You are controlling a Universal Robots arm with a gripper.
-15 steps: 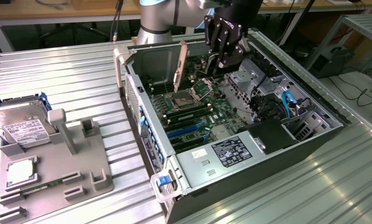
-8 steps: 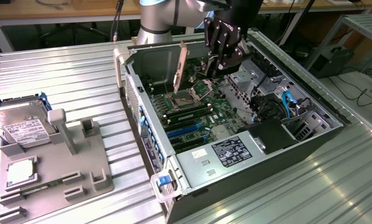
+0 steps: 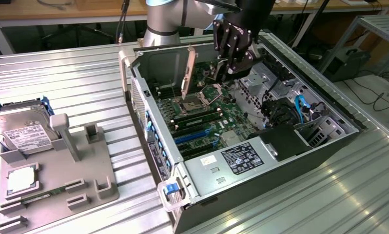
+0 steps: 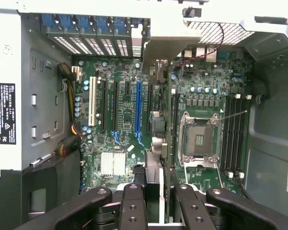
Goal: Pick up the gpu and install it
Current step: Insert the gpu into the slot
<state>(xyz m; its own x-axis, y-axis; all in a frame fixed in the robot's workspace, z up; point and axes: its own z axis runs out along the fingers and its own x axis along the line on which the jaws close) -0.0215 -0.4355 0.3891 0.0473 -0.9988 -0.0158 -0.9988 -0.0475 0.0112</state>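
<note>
gpu (image 3: 189, 73) upright inside computer case (image 3: 260, 195)

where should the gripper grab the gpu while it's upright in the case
Grip the gpu by its long top edge, mid-length, from straight above, jaws across its thin flat faces. It stands on edge over the motherboard, bracket at one end. The gripper straddles it so.

The black gripper (image 4: 156, 179) has chunky matte linkage fingers (image 4: 133, 211) studded with small round silvery pins and dark screw holes, a black housing (image 3: 232, 34) dotted with holes just behind them, and, farther behind, the smooth silver-grey cylindrical arm (image 3: 162, 22).
</note>
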